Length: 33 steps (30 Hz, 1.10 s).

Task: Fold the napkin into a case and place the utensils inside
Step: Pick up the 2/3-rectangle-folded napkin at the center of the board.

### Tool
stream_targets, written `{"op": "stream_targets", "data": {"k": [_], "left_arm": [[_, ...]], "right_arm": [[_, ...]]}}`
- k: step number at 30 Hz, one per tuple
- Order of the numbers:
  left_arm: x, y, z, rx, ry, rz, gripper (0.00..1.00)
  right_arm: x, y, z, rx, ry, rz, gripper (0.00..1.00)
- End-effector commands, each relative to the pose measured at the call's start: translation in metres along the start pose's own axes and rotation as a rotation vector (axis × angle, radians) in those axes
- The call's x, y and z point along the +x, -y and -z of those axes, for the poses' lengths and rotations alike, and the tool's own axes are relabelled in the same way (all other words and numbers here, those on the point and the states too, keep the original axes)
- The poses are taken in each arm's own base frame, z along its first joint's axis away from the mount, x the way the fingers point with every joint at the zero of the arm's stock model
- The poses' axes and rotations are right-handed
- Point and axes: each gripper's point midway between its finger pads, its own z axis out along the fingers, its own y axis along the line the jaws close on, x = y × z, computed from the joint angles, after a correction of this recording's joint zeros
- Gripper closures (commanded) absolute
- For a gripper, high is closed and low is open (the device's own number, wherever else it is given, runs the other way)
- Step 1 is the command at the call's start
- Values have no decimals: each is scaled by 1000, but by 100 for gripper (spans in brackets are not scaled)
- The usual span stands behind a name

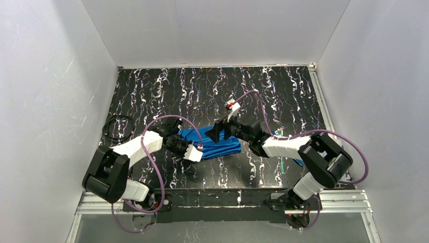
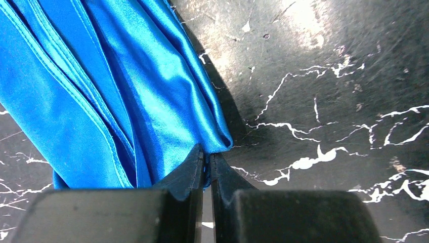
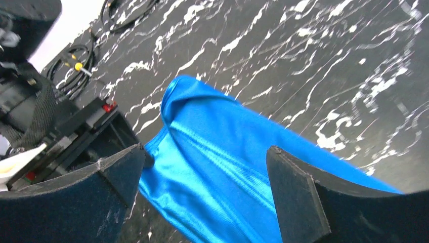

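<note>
2 arms meet over the middle of the tabletop. There the napkin lies as a long, bunched bundle of several layers. It is bright blue and glossy, and the left wrist view shows thin stitched hems running along its folds.

The left hand is pinched tight on a corner of the napkin. Its 2 black fingers stand almost together, with a sliver of blue cloth between them. The right hand is spread wide and grips nothing. Its 2 dark fingers hang apart above the cloth, 1 toward each side of the bundle; I cannot tell whether they touch it.

A small white part with a red spot sits at the right arm's wrist. Any marking on it is too small to read.

The tabletop is black with white veins like marble, and glossy enough to throw back light in patches. Plain pale walls close it in on 3 sides. A metal rail runs along the right edge. Another metal frame crosses the near edge, where the arm bases are bolted. A coil of black cable lies at the left edge of the tabletop, well apart from the napkin. Purple cables loop along both arms.
</note>
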Motion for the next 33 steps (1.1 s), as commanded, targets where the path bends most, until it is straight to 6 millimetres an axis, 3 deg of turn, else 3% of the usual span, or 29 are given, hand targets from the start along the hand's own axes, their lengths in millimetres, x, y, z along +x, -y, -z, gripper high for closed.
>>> {"op": "stream_targets", "data": {"k": [1, 5, 10, 16, 24, 33], "left_arm": [[-20, 2, 9, 13, 79, 82, 100], [-23, 5, 12, 18, 85, 111, 100], [-23, 7, 16, 26, 95, 163, 100], [-26, 10, 19, 46, 114, 212, 100], [-25, 11, 20, 48, 114, 221, 100], [-27, 14, 24, 62, 129, 244, 100]], "right_arm": [[-45, 2, 1, 6, 130, 153, 2], [-41, -12, 27, -81, 284, 326, 1], [-8, -25, 23, -67, 190, 574, 1], [12, -38, 22, -121, 145, 613, 2], [41, -81, 8, -186, 158, 711, 4], [63, -90, -5, -230, 168, 689, 7]]}}
